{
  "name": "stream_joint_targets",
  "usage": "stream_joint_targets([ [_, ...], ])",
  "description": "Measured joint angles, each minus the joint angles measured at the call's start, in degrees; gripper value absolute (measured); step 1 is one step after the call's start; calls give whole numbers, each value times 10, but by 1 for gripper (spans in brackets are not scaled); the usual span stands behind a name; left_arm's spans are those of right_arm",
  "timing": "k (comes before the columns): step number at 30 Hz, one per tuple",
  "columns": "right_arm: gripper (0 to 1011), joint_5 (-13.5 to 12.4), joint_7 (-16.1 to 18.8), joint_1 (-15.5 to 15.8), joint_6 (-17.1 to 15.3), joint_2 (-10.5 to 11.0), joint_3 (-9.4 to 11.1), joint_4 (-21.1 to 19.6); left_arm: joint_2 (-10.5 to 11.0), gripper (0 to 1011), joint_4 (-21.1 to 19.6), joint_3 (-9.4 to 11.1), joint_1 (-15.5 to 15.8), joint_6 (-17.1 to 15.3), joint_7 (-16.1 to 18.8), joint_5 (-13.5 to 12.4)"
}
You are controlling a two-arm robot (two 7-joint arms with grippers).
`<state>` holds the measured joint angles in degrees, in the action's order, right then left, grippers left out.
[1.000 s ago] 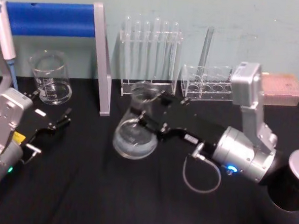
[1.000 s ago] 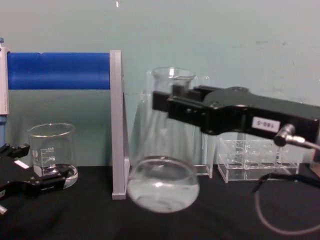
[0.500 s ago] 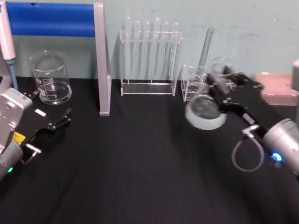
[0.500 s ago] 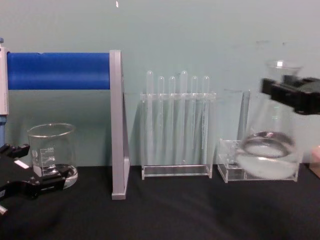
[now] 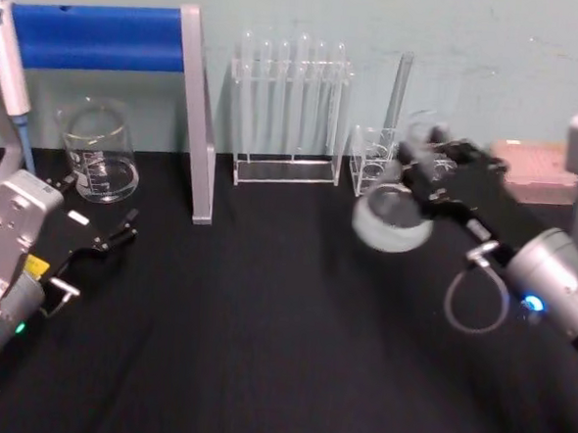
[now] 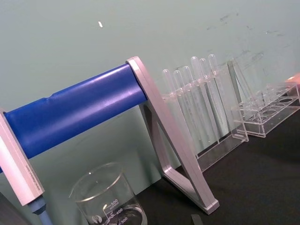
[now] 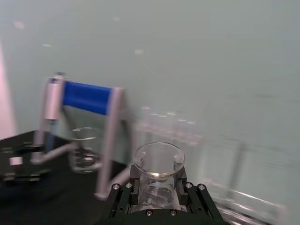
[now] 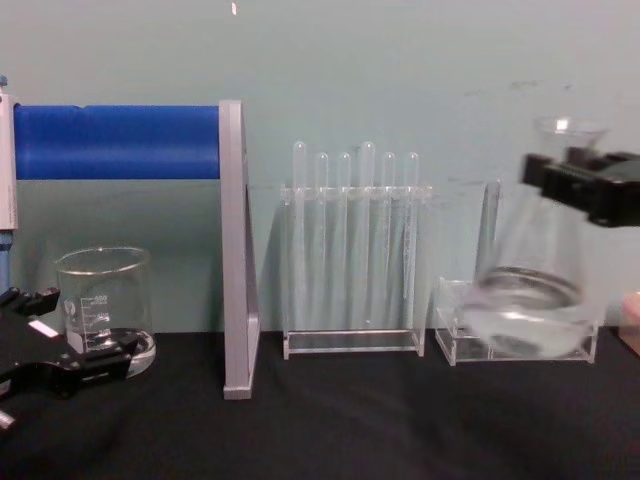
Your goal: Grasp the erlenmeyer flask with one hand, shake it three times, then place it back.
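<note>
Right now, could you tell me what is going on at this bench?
The right gripper is shut on the neck of the erlenmeyer flask and holds it off the black table, on the robot's right, in front of the small clear rack. Some clear liquid appears to sit in the flask's base. The left gripper is idle and open, low on the left near the beaker. The flask has not yet been set back down.

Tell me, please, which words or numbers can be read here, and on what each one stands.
"400": beaker, graduation mark.
"300": same beaker, next mark.
Flask, held in the right pincer: marks blurred, unreadable.
Yellow label on the left arm: too small.
White tag on the left pincer: nothing legible.
</note>
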<state>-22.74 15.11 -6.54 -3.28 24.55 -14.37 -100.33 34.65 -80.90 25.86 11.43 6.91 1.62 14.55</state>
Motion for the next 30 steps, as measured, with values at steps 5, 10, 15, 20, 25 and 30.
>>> stream_joint_targets([
  [5, 451, -10, 53, -16, -2, -7, -33, 4, 0, 1001, 0, 0, 0, 0, 0, 0],
  [10, 452, -25, 108, -37, -2, -8, -77, 9, 0, 1001, 0, 0, 0, 0, 0, 0],
  [15, 452, -34, 137, -52, -1, -6, -103, 15, 0, 1001, 0, 0, 0, 0, 0, 0],
  [20, 452, -39, 139, -59, 4, -2, -113, 21, 0, 1001, 0, 0, 0, 0, 0, 0],
  [25, 452, -39, 113, -58, 9, 3, -102, 24, 0, 1001, 0, 0, 0, 0, 0, 0],
  [30, 452, -30, 64, -46, 12, 10, -65, 25, 0, 1001, 0, 0, 0, 0, 0, 0],
])
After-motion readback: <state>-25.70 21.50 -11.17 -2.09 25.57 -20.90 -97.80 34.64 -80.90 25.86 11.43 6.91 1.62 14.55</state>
